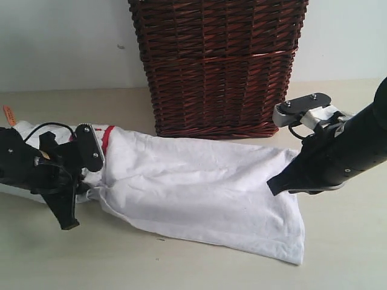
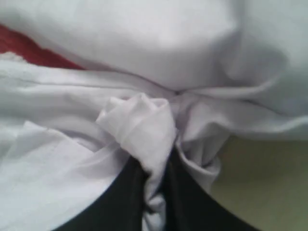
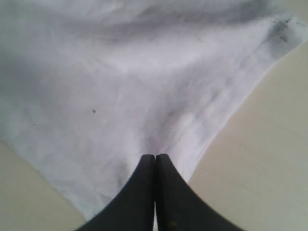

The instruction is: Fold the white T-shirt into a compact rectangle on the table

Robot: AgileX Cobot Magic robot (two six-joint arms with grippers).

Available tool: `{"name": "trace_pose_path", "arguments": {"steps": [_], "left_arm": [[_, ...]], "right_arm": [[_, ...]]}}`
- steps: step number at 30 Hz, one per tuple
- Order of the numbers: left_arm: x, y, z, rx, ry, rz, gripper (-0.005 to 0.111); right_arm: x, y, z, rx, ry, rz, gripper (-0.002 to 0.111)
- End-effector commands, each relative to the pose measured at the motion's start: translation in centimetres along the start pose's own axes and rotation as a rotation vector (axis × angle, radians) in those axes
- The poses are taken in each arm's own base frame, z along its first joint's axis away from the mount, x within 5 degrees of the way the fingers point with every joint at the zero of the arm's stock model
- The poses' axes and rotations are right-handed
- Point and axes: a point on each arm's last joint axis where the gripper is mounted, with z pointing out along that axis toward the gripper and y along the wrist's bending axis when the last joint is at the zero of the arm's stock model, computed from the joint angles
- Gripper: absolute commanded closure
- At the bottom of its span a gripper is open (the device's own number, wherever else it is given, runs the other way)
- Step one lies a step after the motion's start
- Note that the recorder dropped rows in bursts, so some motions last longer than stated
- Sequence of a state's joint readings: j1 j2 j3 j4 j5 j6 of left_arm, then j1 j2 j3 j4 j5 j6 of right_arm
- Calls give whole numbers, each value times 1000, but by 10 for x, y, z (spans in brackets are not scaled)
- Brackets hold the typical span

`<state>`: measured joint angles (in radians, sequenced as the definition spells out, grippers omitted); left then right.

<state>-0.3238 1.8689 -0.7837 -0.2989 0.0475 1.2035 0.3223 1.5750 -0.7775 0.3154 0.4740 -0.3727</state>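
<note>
One white T-shirt (image 1: pixel 199 187) lies stretched along the table (image 1: pixel 181 266) in front of one dark wicker basket (image 1: pixel 217 66), held at one end by my left claw. My left claw (image 2: pixel 154 166) is clenched on a bunched knot of cloth at the collar end, near the red lettering (image 2: pixel 29 48). My right claw (image 3: pixel 155 159) is closed and empty above the opposite hem.

The shirt looks light, limp and thin. I judge it will sag and wrinkle wherever I leave it unsupported, and a single layer could slip out of a shallow pinch. The hems and corners, where the cloth is doubled and stitched, look like the surest places to grip. A small orange tag (image 1: pixel 8 115) shows at the far left.
</note>
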Motion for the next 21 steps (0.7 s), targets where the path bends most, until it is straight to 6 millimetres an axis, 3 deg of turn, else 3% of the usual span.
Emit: {"name": "trace_pose_path", "arguments": {"steps": [1, 8, 15, 21], "left_arm": [[-3, -20, 0, 227, 73, 13, 107], [0, -46, -18, 637, 201, -32, 107], [-16, -75, -39, 924, 239, -48, 107], [-23, -68, -42, 781, 207, -24, 103]], "right_arm": [[0, 1, -1, 3, -14, -11, 108], [0, 1, -1, 1, -8, -13, 108], [1, 1, -1, -1, -4, -15, 108], [1, 1, -1, -1, -4, -20, 108]]}}
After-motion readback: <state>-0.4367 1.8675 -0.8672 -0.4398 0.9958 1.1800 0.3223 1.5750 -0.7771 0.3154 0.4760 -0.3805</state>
